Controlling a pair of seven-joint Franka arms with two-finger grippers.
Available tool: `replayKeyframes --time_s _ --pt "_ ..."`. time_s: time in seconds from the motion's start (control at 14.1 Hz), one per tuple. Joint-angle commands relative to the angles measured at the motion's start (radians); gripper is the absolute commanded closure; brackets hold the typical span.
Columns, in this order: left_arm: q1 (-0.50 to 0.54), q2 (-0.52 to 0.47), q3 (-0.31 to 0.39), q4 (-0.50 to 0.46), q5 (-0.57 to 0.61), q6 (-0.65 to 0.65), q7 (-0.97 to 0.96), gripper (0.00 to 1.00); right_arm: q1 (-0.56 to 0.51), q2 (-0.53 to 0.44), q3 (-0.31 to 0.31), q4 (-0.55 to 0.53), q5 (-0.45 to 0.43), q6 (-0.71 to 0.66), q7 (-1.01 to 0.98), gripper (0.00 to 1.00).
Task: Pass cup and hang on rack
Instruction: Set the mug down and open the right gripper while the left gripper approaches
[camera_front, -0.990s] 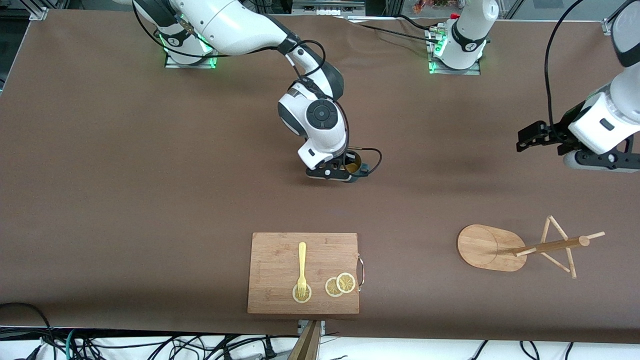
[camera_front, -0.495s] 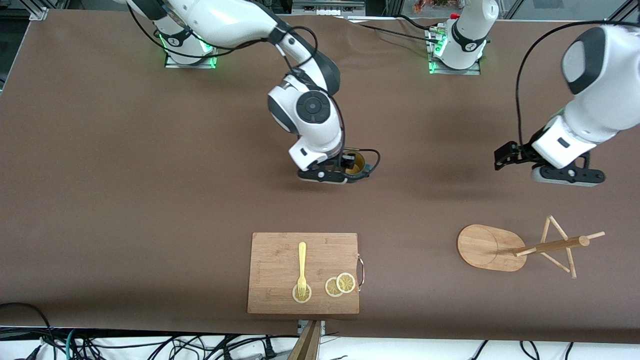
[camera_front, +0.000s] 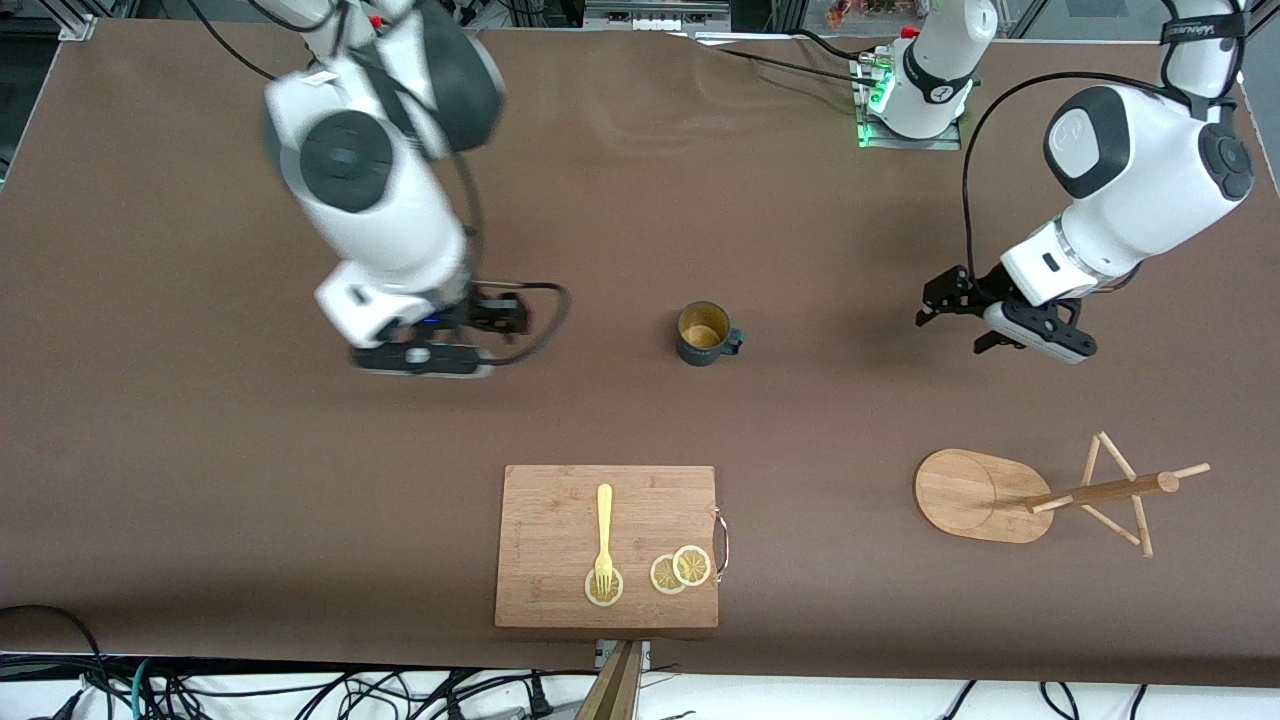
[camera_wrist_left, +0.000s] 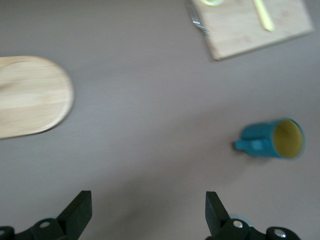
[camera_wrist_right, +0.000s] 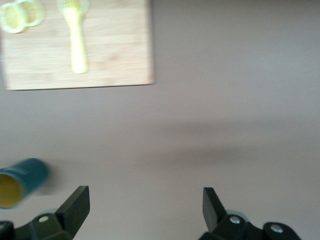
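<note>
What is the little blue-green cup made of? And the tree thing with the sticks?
The cup looks like glazed ceramic, maybe enamel: smooth dark teal outside, yellowish-tan inside. I can't be sure which. The rack looks like light, unpainted wood, perhaps bamboo: pale tan with visible grain on its oval base and thin pegs.

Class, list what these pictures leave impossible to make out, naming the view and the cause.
1. Small dark teal mug: right wrist view, partly cut off by the edge.
2. Light wooden mug tree: left wrist view, only its base shows; the edge cuts off pole and pegs.
3. Right claw: front view, motion blur hides its fingers.
</note>
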Motion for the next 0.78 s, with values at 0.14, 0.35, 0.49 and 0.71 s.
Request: replayKeyframes --time_s 0.14,0.35,0.49,0.71 --pt "0.032 0.047 -0.032 -0.033 -0.189 -0.017 0.536 0.00 -0.043 -0.108 -0.193 -0.047 0.005 -0.156 -0.293 0.00" --pt "0.075 0.118 -0.075 -0.032 -0.288 -0.043 0.796 0.00 -0.197 -0.218 -0.153 -0.197 0.007 -0.140 -0.429 0.00" --pt "0.087 0.171 -0.096 -0.024 -0.395 -0.053 0.994 0.00 -0.315 -0.286 -0.071 -0.309 0.002 -0.115 -0.472 0.00" --pt "0.141 0.315 -0.170 0.002 -0.537 -0.053 1.266 0.00 -0.480 -0.400 0.043 -0.491 0.004 0.012 -0.503 0.00"
